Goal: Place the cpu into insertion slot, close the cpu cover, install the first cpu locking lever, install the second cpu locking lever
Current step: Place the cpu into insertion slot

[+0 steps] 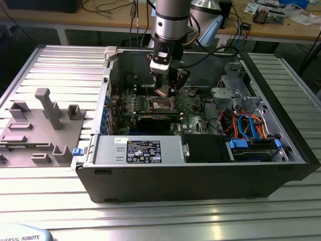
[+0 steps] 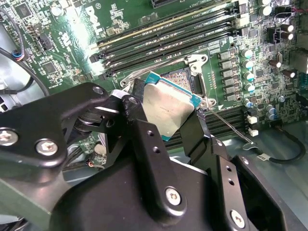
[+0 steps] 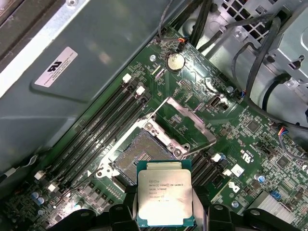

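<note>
1. My arm is a silver-grey cylinder with a dark band.
2. A black-and-white block sits at its wrist.
3. I see the pincer is matt black, with small holes in its fingers and silver screws in the body.

A: What's the cpu top like from your end?
B: I see dull, brushed silvery metal. The cpu cover looks like bare shiny metal.
A: And the gripper?
B: Smooth matt black.
</note>
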Controlling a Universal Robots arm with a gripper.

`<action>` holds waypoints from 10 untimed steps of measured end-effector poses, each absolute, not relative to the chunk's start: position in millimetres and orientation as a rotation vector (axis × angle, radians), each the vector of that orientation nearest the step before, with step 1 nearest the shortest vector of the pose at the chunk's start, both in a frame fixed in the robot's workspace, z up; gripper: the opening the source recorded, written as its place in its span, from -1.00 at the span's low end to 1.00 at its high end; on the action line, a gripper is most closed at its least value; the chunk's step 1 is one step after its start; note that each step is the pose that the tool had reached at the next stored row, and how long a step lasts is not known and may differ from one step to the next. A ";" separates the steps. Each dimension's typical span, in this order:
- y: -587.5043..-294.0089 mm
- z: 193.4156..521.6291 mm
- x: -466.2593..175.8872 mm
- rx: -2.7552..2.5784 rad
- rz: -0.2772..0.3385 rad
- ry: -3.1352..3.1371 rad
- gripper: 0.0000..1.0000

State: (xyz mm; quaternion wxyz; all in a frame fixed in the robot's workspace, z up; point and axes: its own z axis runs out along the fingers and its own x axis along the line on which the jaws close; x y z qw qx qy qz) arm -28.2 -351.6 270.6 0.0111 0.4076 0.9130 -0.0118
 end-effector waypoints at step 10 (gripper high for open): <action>-351.6 269.9 -28.3 1.300 -0.037 2.836 0.08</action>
